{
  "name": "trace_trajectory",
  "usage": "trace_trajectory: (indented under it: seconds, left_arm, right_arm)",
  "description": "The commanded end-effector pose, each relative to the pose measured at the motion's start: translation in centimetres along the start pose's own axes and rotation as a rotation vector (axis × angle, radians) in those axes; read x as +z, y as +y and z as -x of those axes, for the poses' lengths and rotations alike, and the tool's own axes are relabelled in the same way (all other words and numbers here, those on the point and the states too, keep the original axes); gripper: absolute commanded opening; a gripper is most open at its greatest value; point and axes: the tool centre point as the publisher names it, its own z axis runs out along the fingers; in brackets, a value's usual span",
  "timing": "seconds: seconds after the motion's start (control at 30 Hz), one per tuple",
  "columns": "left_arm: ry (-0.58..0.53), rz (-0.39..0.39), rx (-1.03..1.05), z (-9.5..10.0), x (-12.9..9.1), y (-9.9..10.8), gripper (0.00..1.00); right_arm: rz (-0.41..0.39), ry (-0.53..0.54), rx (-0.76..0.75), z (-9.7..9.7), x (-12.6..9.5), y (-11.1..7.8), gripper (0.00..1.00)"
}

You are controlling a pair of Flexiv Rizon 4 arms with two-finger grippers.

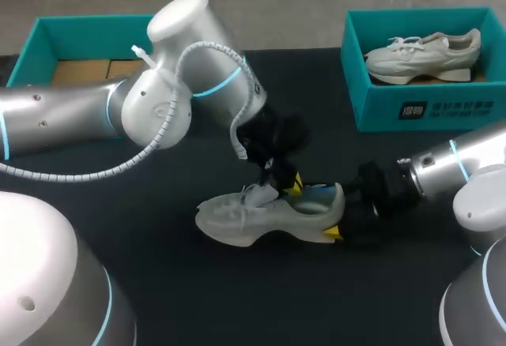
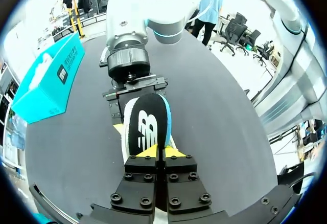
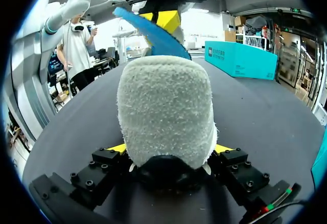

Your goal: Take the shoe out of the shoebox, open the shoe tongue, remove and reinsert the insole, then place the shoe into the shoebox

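The shoe (image 1: 245, 221) lies on its sole mid-table, its heel clamped from both sides by the right gripper (image 3: 168, 150). The left gripper (image 2: 155, 151) is pinched onto the middle of the insole (image 2: 147, 127), which slants up out of the shoe's opening. As I judge it, the right should pin the heel flat while the left moves along the insole's length, so it neither buckles nor drags the shoe.

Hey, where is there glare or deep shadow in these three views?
Head view: overhead light glares off the white left arm; the shoe casts hardly any visible shadow on the dark table. Left wrist view: the insole is evenly lit. Right wrist view: bright background behind the left gripper leaves it dark.
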Motion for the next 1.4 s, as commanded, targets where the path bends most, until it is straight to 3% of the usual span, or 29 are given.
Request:
trace_trajectory:
  seconds: [0.03,0.23,0.57,0.6,0.67,0.73,1.0,1.4]
  left_arm:
    - [0.009,-0.088,0.019,0.0,0.1,0.0,0.0]
    - [0.023,-0.159,0.054,-0.1,-0.3,-1.5,0.0]
    - [0.011,-0.183,0.088,0.0,-0.6,-3.6,0.0]
    - [0.006,-0.181,0.091,-0.1,-0.5,-3.7,0.1]
    - [-0.028,-0.141,0.097,-0.5,-0.3,-3.9,0.65]
    - [-0.066,-0.119,0.098,-0.8,-0.1,-3.9,0.76]
    - [-0.214,-0.062,0.07,-1.4,-0.7,-3.1,0.94]
    - [-0.419,-0.005,0.023,-1.0,-1.0,-1.7,0.91]
  right_arm:
    - [-0.004,-0.001,0.001,0.0,0.4,-0.1,0.0]
    - [-0.004,-0.001,0.001,0.0,0.4,-0.1,0.0]
    - [-0.004,-0.001,0.001,0.0,0.4,-0.1,0.0]
    - [-0.004,-0.001,0.001,0.0,0.4,-0.1,0.0]
    - [-0.004,-0.001,0.001,0.0,0.4,-0.1,0.0]
    - [-0.004,-0.001,0.001,0.0,0.4,-0.1,0.0]
    - [-0.004,-0.001,0.001,0.0,0.4,-0.1,0.0]
    - [-0.004,-0.001,0.001,0.0,0.4,-0.1,0.0]
